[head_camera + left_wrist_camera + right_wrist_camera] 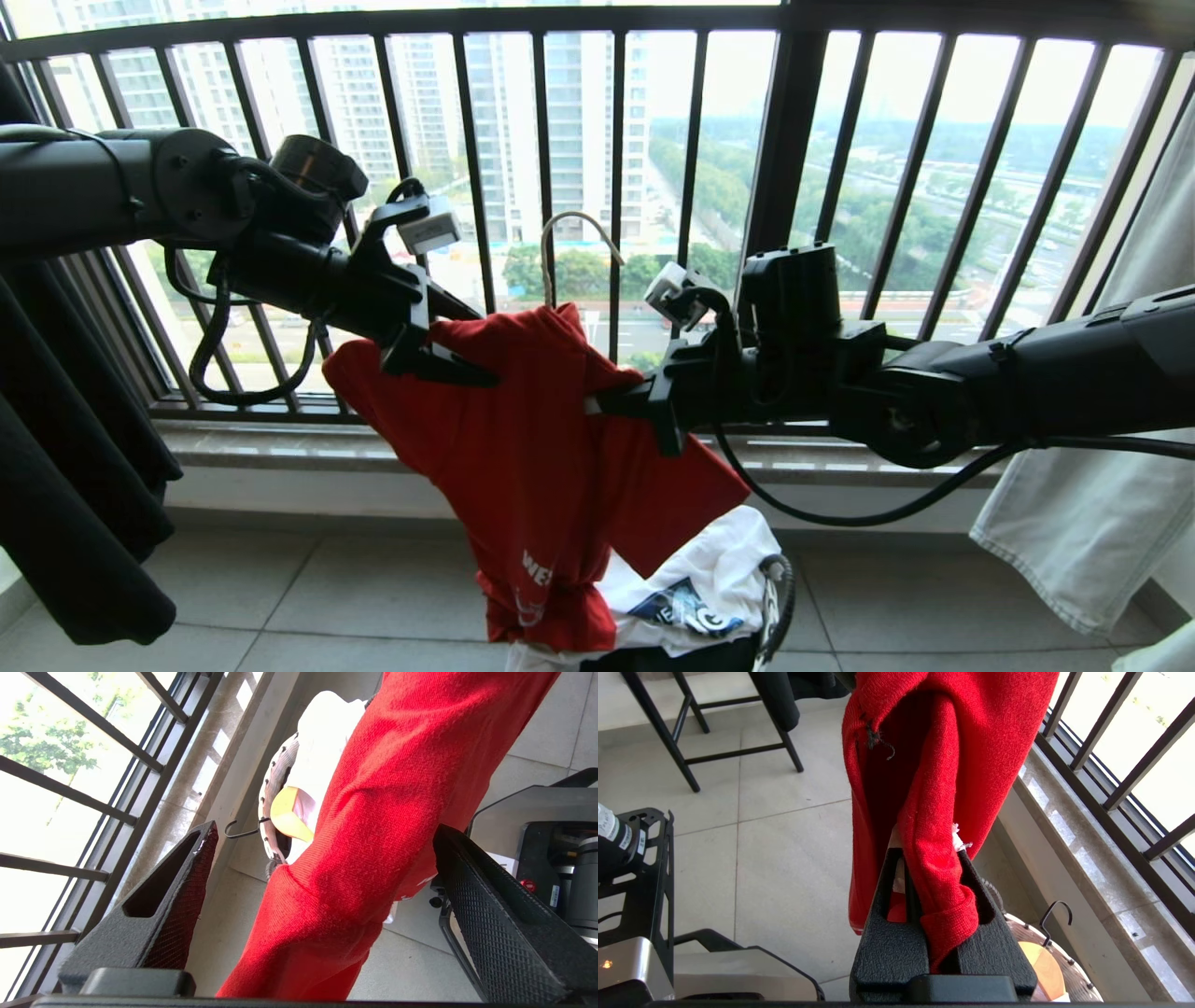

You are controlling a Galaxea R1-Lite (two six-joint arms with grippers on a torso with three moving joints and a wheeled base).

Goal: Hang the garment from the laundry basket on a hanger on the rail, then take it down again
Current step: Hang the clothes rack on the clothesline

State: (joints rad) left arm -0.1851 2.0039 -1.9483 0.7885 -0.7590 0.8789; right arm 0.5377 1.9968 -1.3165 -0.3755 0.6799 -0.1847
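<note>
The red garment [541, 467] hangs on the cream-white hanger, whose hook [577, 229] rises from the collar. The hanger's body is hidden inside the cloth. My right gripper [607, 403] is shut on the garment's right shoulder, and a bunched fold [934, 849] is pinched between its fingers. My left gripper [448, 369] is at the left shoulder and stands open. The red cloth [355, 858] hangs loose between its wide-spread fingers [182, 896]. The garment's lower end hangs free of the laundry basket [777, 597] on the floor. The rail is out of view.
A white printed T-shirt [709, 579] lies in the basket. The black window railing [597, 140] and stone sill [280, 448] are close behind. A black garment [75, 467] hangs at the left and a pale one [1102, 485] at the right. Black rack legs [691, 742] stand on the tiles.
</note>
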